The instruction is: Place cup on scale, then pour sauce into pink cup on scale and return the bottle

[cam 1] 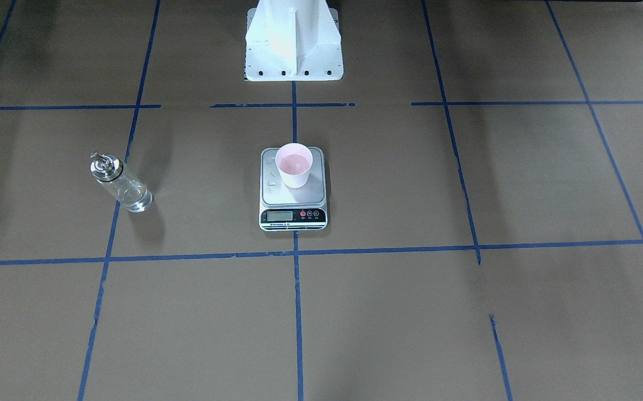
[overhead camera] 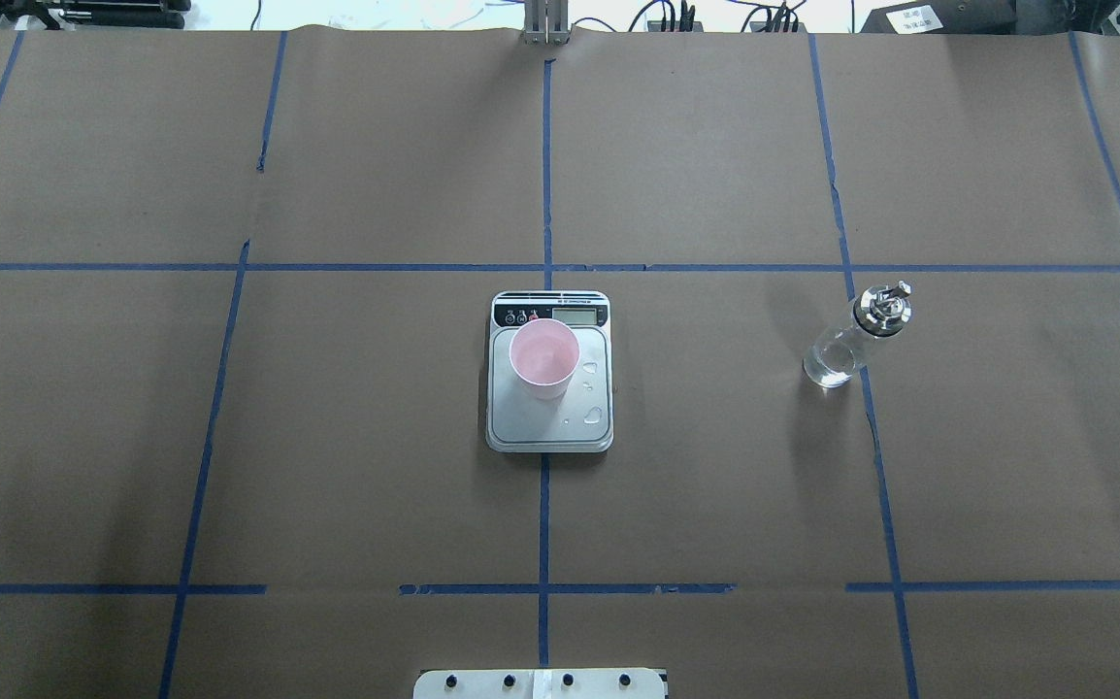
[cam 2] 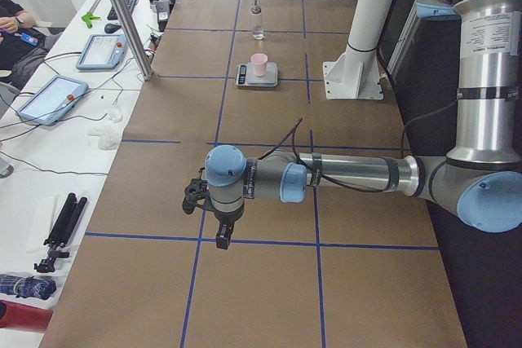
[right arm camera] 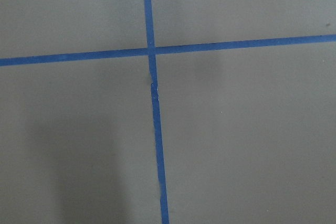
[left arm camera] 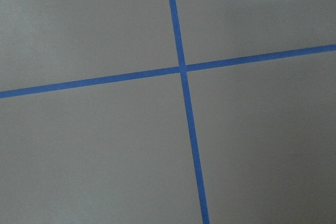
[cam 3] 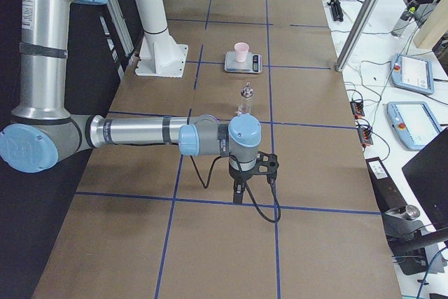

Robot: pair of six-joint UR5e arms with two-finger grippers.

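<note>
The pale pink cup (overhead camera: 543, 359) stands upright on the scale (overhead camera: 531, 422) at the table's middle, toward the display end of the platform; it also shows in the front view (cam 1: 293, 165). A few clear drops (overhead camera: 593, 416) lie on the platform beside it. The clear glass bottle (overhead camera: 851, 340) with its metal spout cap stands upright on the brown paper on the robot's right side, free of any gripper (cam 1: 121, 184). The left gripper (cam 2: 222, 238) shows only in the left side view and the right gripper (cam 3: 238, 194) only in the right side view. Both hang over bare paper far from the scale; the right one is wide open, but I cannot tell whether the left one is open or shut.
The white robot pedestal (cam 1: 293, 39) stands behind the scale. Blue tape lines (overhead camera: 544, 165) grid the brown paper. A metal post (cam 2: 126, 18), tablets (cam 2: 50, 97) and cables sit on the side bench beyond the table's far edge.
</note>
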